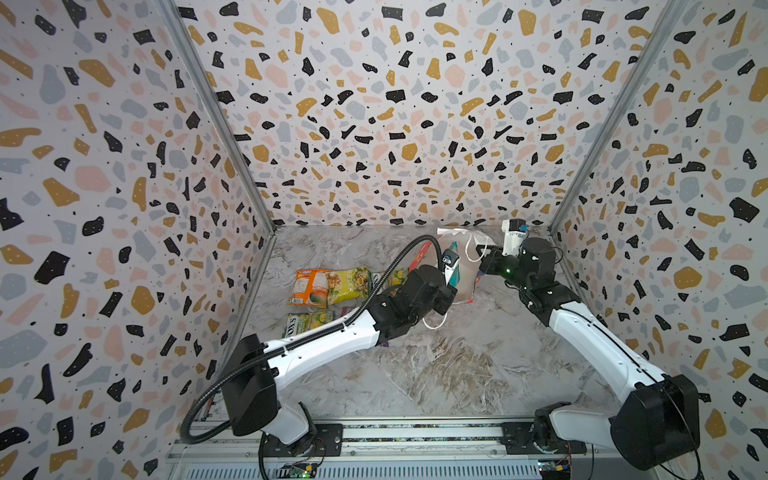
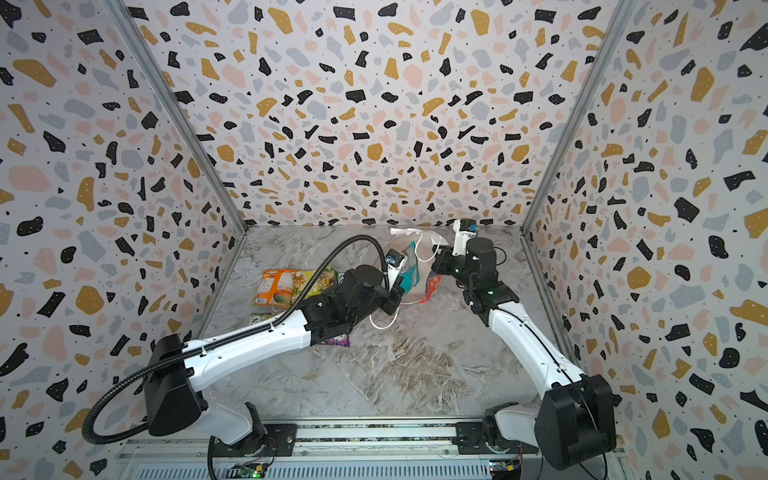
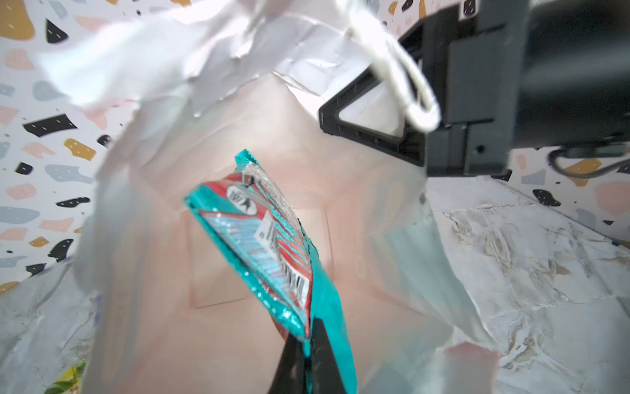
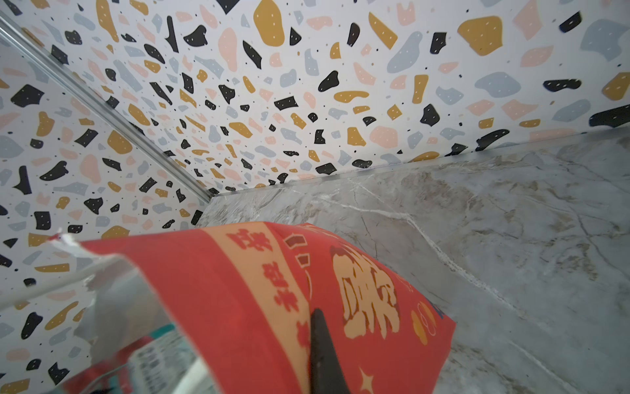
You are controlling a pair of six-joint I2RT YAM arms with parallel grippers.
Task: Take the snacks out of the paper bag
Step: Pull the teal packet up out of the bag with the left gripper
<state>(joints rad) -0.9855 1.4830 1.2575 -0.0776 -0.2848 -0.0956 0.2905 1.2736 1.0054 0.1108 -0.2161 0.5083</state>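
You've got both top views looking down from high in front, sharing the whole worktop [image 1: 457,365]; both wrist cameras sit close on the paper bag [image 4: 238,290].

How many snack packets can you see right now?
6: orange, yellow, green and green-yellow lie left of the bag; purple under the left arm; teal in left gripper. Others may hide.

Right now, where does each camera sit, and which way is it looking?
Top views: high above the robot's base, looking down on left arm, right arm, marble table, laid-out packets, paper bag.
Left wrist: on that arm, looking along the left gripper, shut on a teal-red packet, into the bag's white inside.
Right wrist: on that arm, looking past the right gripper, shut on the bag's red wall, toward the table's far corner.
Shared: every view shows the paper bag.
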